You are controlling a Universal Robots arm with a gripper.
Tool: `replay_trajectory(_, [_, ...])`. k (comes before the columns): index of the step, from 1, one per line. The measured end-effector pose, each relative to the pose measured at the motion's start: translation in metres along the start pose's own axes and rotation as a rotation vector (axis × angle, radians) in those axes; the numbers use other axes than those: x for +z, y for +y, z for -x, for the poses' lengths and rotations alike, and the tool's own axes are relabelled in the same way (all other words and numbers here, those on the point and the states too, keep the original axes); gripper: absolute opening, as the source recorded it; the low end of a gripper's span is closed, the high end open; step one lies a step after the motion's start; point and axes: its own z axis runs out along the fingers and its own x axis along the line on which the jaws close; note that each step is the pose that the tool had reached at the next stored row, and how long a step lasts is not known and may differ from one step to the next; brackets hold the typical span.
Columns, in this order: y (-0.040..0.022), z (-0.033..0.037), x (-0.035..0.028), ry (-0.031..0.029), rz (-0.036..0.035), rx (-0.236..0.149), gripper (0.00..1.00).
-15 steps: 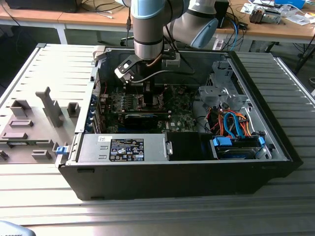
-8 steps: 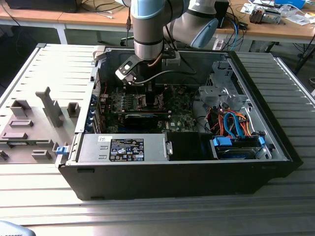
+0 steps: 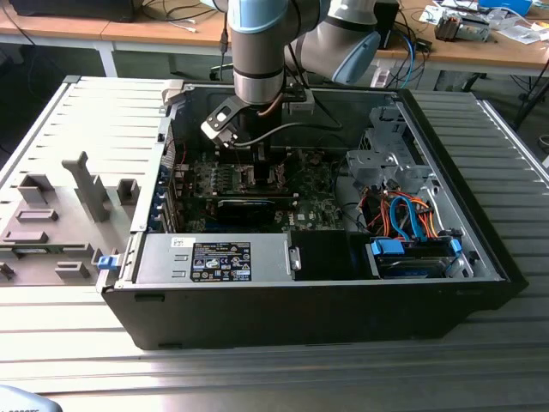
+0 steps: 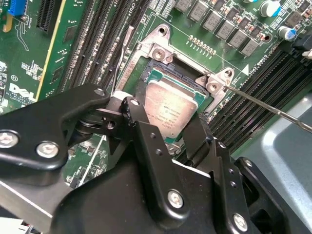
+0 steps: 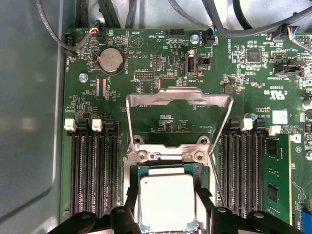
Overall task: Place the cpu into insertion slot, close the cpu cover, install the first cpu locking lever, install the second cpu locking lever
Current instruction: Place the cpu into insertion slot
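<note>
In both wrist views the cpu (image 5: 167, 197) (image 4: 171, 108), a small square chip with a dull silver top, lies level in the insertion slot (image 5: 168, 155) (image 4: 161, 61) on the green motherboard. My gripper (image 5: 168, 207) (image 4: 168, 105) straddles it, with one black finger against each of two opposite edges of the chip. The cpu cover (image 5: 178, 96), a thin silvery frame, stands swung up behind the slot. A thin wire locking lever (image 4: 265, 106) (image 5: 218, 185) sticks out unlatched beside the slot. In the exterior view my gripper (image 3: 257, 161) reaches down into the open computer case.
Black memory slots (image 5: 92, 170) flank the slot on both sides. A coin battery (image 5: 111, 59) and cables lie beyond the cover. The case (image 3: 480, 249) holds a drive cage with orange and blue cables (image 3: 412, 215) and a power supply (image 3: 214, 257). A grey fixture plate (image 3: 51, 215) sits at the exterior view's left.
</note>
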Motion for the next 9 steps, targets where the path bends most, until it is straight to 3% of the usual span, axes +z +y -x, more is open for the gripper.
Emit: replay_trajectory(9, [0.0001, 0.0, -0.0013, -0.0005, -0.0001, 0.013, 0.55])
